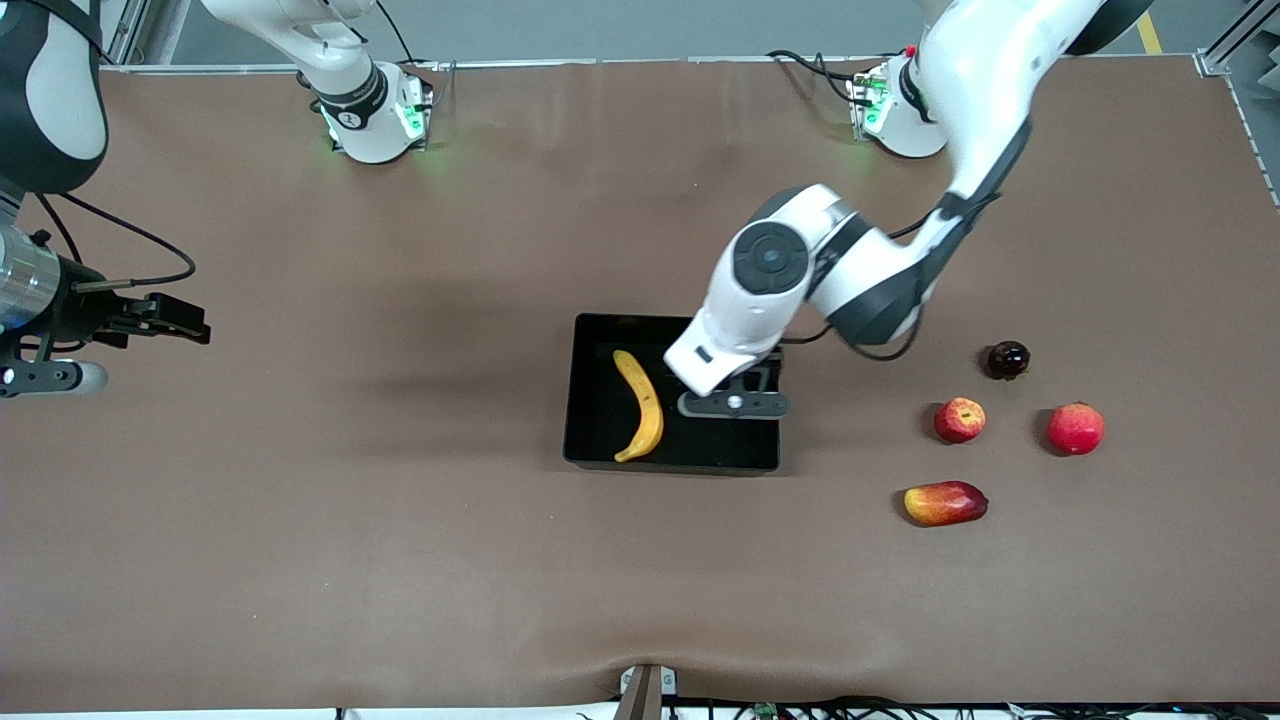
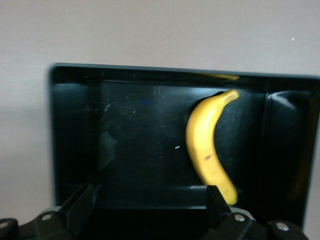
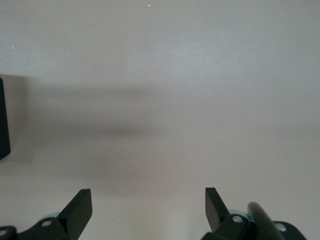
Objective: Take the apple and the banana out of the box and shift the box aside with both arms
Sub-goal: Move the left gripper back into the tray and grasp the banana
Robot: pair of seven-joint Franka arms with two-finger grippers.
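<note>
The black tray (image 1: 598, 400) lies mid-table with the yellow banana (image 1: 642, 404) lying in it. My left gripper (image 1: 733, 405) hangs open and empty over the tray, beside the banana, on the side toward the left arm's end. In the left wrist view its open fingers (image 2: 82, 205) frame the tray (image 2: 150, 70) and the banana (image 2: 207, 145). The small red apple with a yellowish top (image 1: 960, 420) sits on the table toward the left arm's end. My right gripper (image 1: 195, 322) is open and empty over bare table at the right arm's end; its wrist view shows spread fingers (image 3: 80, 210).
Near the apple lie a round red fruit (image 1: 1076, 428), an oblong red-yellow mango (image 1: 945, 503) nearer the front camera, and a tiny dark fruit (image 1: 1008, 359) farther from it. The tray's edge (image 3: 2, 120) shows in the right wrist view. The table is brown.
</note>
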